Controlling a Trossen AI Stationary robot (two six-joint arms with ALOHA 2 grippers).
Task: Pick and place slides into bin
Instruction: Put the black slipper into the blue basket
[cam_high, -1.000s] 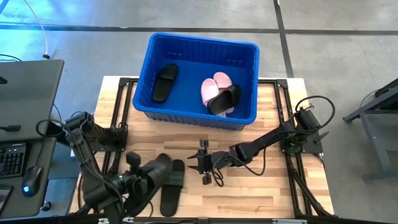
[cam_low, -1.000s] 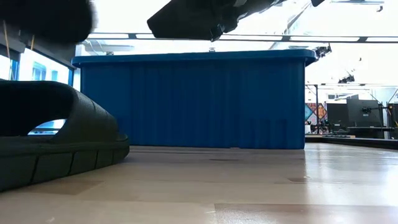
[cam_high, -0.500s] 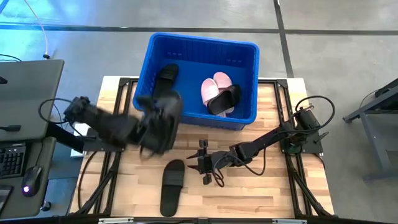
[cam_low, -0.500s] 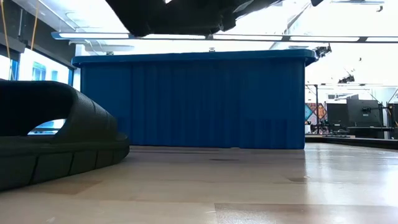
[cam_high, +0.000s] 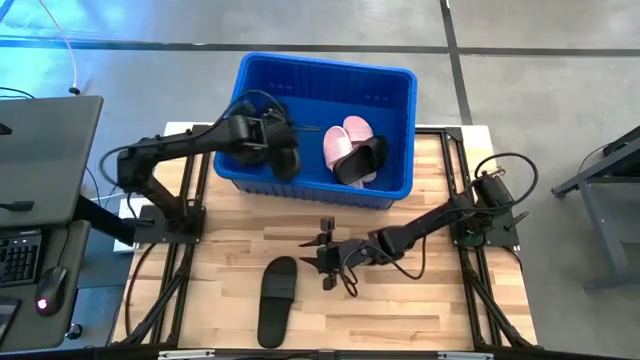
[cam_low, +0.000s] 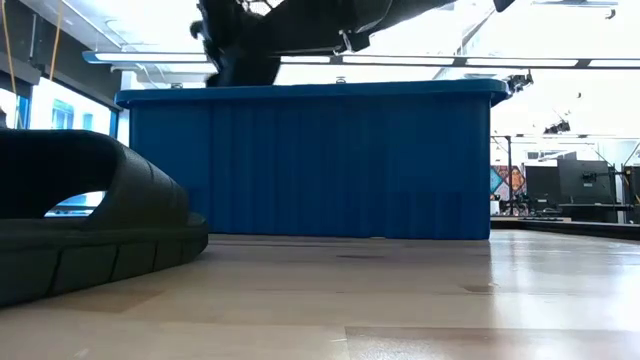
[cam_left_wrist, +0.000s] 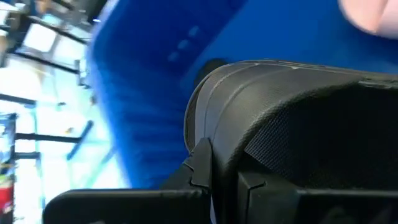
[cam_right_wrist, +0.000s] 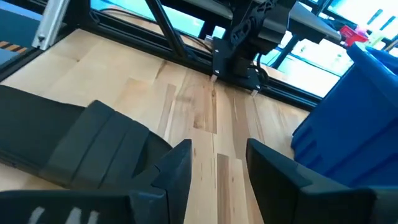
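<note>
Nearest the bottom edge of the high view, left of centre, one black slide (cam_high: 276, 299) lies flat on the wooden counter (cam_high: 420, 310); in the low view the same slide (cam_low: 80, 225) fills the left side, resting on its sole. Just above and to its right in the high view, the right gripper (cam_high: 322, 258) hangs low over the middle of the counter, its jaws parted and holding nothing; the right wrist view shows its two fingers (cam_right_wrist: 177, 165) apart with bare boards between them.

Farther up, the blue bin (cam_high: 395, 78) sits at the top centre of the high view, its near wall overlapping the counter's far edge. The left gripper (cam_high: 272, 143) reaches over the bin's left part, its jaws closed on a black slide (cam_high: 283, 152) held above the bin's floor; the left wrist view shows that slide (cam_left_wrist: 298, 118) clamped close against the fingers. In the bin's right half, two pink slides (cam_high: 345, 140) lie side by side, with another black slide (cam_high: 362, 160) lying across their lower ends.
</note>
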